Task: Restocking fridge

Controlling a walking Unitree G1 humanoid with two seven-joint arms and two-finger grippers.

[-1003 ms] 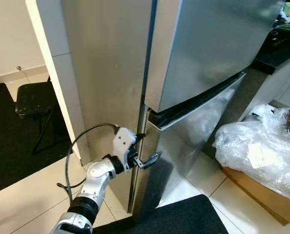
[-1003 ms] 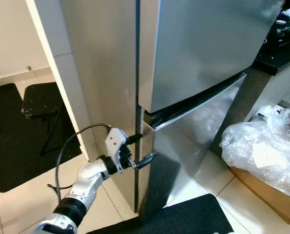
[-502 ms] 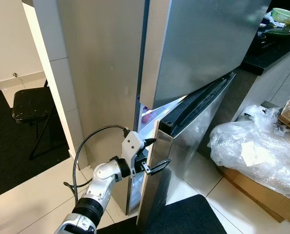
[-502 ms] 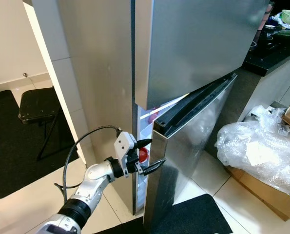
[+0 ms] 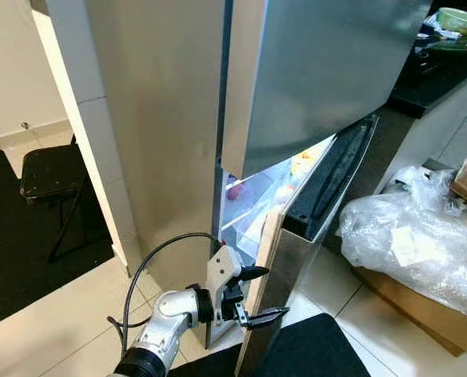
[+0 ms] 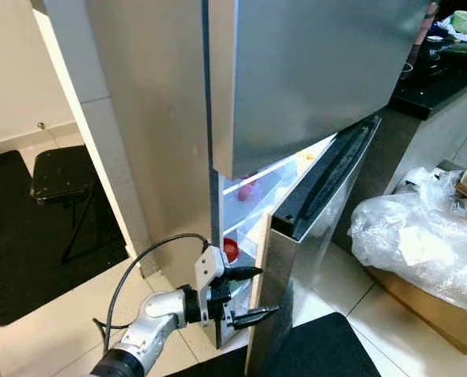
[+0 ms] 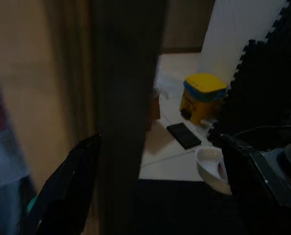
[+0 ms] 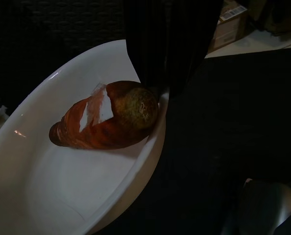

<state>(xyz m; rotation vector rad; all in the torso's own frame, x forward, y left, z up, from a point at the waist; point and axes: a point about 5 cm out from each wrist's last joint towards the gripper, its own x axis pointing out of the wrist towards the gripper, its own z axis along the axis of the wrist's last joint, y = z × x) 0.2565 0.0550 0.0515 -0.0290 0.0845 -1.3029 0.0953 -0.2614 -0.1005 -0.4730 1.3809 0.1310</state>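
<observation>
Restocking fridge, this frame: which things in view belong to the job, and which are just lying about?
Part of the job:
- lower fridge door, ajar
- left gripper, fingers either side of the door's edge
- white bowl with a carrot, at the right gripper
- lit fridge shelves

Lying about:
- black stool
- plastic-wrapped bundle
- yellow tub
- black floor mat

A black chair (image 5: 49,173) stands on a dark mat (image 5: 17,243); plastic wrap (image 5: 414,243) lies well apart.
</observation>
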